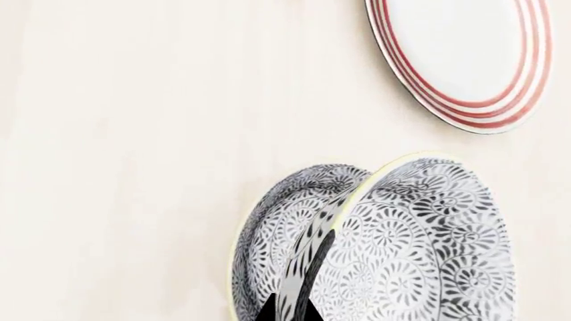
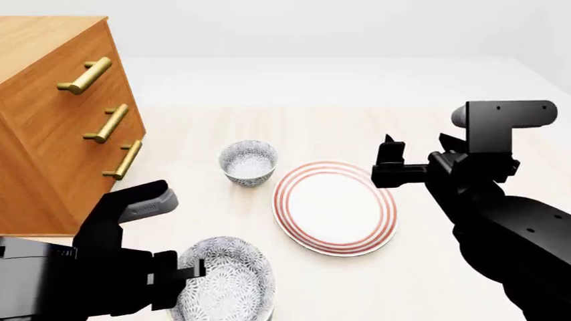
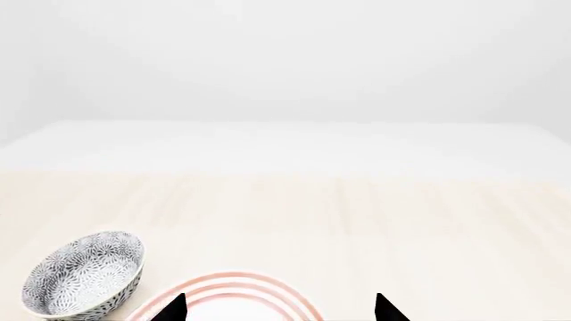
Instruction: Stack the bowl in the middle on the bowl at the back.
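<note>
Bowls: my left gripper (image 2: 192,271) pinches the grey-and-white speckled middle bowl's (image 2: 227,281) rim, mouth tilted sideways, beside another speckled bowl (image 1: 285,234). Speckled back bowl (image 2: 248,162) sits upright, well apart. Right gripper (image 2: 390,164) spread above the red-ringed white plate (image 2: 335,207).

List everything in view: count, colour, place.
bowl at the back: one, grey-and-white patterned, upright on the table, beyond the plate's left edge
bowl in the middle: one, same pattern, nearest the robot
plate: one, white with red rings, centre
dresser: one, brown wood, three brass handles, far left
table: one, pale wood
left gripper: black, clamped on the near bowl's rim
right gripper: black, open, over the plate's far right edge
</note>
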You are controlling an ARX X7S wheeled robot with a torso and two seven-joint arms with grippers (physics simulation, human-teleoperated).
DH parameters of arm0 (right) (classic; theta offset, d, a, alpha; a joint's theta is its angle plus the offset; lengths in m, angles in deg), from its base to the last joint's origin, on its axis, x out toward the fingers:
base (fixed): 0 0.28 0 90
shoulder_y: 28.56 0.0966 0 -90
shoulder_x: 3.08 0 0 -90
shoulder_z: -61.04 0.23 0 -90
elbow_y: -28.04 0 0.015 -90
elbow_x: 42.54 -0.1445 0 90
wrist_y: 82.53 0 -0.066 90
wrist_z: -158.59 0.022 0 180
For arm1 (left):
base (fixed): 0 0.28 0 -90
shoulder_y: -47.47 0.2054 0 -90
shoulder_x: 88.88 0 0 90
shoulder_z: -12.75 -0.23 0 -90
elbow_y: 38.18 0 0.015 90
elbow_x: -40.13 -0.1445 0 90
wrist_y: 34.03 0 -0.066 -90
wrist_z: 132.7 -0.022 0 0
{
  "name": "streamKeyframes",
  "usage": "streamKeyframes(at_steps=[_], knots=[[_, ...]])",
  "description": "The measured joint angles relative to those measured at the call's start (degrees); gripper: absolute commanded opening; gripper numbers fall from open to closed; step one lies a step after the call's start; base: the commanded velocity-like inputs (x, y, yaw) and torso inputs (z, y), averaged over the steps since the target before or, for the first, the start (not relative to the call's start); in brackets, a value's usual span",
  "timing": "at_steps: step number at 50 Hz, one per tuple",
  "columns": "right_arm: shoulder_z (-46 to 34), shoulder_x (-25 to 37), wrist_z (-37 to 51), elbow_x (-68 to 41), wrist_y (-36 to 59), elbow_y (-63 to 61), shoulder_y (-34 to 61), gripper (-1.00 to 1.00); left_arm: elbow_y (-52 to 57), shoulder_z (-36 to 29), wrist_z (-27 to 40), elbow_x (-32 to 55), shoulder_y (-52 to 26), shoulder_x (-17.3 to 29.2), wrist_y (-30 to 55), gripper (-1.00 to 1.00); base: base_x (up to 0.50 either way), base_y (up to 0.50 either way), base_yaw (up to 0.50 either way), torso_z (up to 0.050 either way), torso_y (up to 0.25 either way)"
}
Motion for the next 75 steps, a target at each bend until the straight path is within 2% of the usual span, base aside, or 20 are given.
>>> streamKeyframes(at_steps=[73, 74, 75], knots=[[0.3, 1.7, 1.3, -2.0, -2.7, 0.6, -2.7, 1.00, -5.5, -6.1, -4.3, -8.5, -1.1, -3.2, 0.2, -1.00, 0.00, 0.00, 0.00, 0.000, 0.000], [0.3, 1.7, 1.3, -2.0, -2.7, 0.6, -2.7, 1.00, -5.5, -6.2, -4.3, -8.6, -1.2, -3.2, 0.2, 1.00, 0.00, 0.00, 0.00, 0.000, 0.000], [0.3, 1.7, 1.4, -2.1, -2.7, 0.6, -2.7, 1.00, -5.5, -6.2, -4.3, -8.6, -1.2, -3.2, 0.2, 1.00, 0.00, 0.00, 0.00, 0.000, 0.000]])
